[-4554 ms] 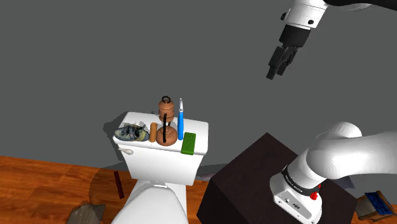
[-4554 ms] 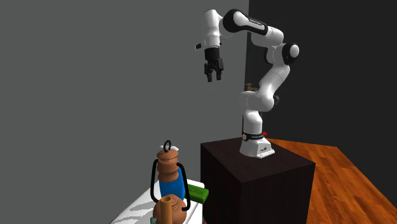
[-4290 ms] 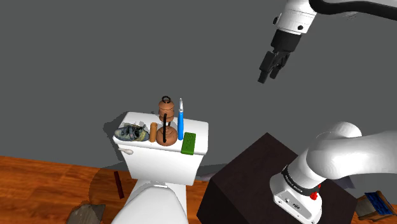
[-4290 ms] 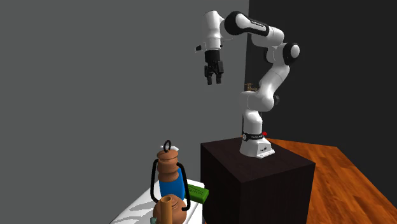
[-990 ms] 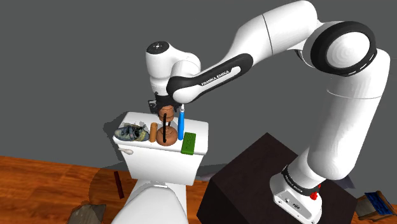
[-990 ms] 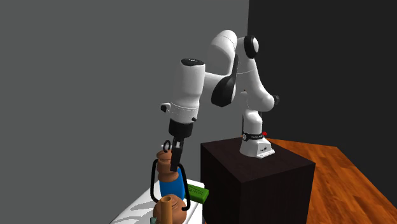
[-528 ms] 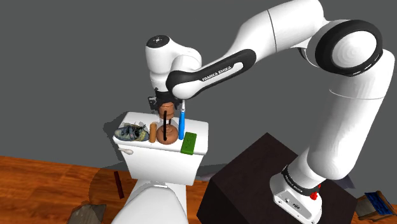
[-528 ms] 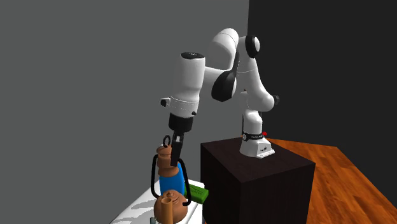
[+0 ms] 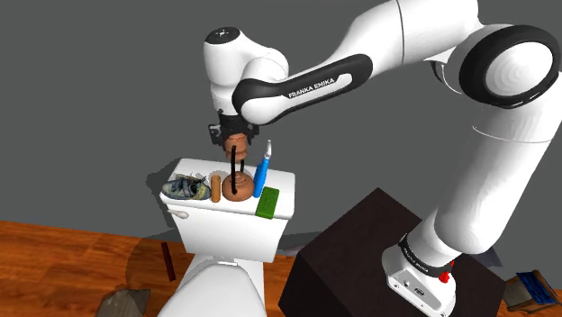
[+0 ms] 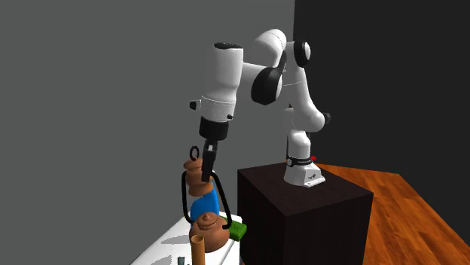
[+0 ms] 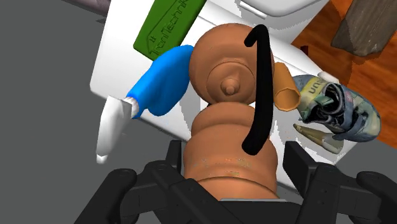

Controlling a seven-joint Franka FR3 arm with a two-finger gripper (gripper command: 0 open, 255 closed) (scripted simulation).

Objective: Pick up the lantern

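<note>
**A:** Shoulder view first. Seeing the lantern point(image 9: 236, 180) raised a touch off the toilet tank point(image 9: 225, 225) compared with half a second back, and tipped too. Also noticing the blue toothbrush point(image 9: 262, 171) knocked into a lean right beside it, upright before. Reading that as the lift under way, not finished.

**B:** Agreed. Can't really make out the jaws there, tucked under the white arm point(image 9: 243, 81) right at the lantern's top. Orange cylinder point(image 9: 216, 186), green block point(image 9: 267, 204) and patterned shoe point(image 9: 183, 187) unmoved on the lid, by the look of it.

**A:** Second exterior view next, same story. Seeing the jaws coming down from above and pinching the lantern point(image 10: 209, 226) near its top. Round base hanging higher than before and swung a little toward the dark stand point(image 10: 301, 211). Orange cylinder point(image 10: 198, 248) showing just under the base.

**B:** Then the wrist view. Closed partway on the lantern point(image 11: 229, 127), with the black fingers point(image 11: 299, 162) clasping the upper body from either side and the black wire handle point(image 11: 261, 89) flopped across the front. Base pointing away from the jaws, out over the toilet tank point(image 11: 121, 63). Toothbrush point(image 11: 162, 86) touching it or just beside it, hard to say which.

**A:** Worth watching that toothbrush. Guessing at a straight rise until clear of the neighbours, and hoping for no slip on that smooth round shape
</note>
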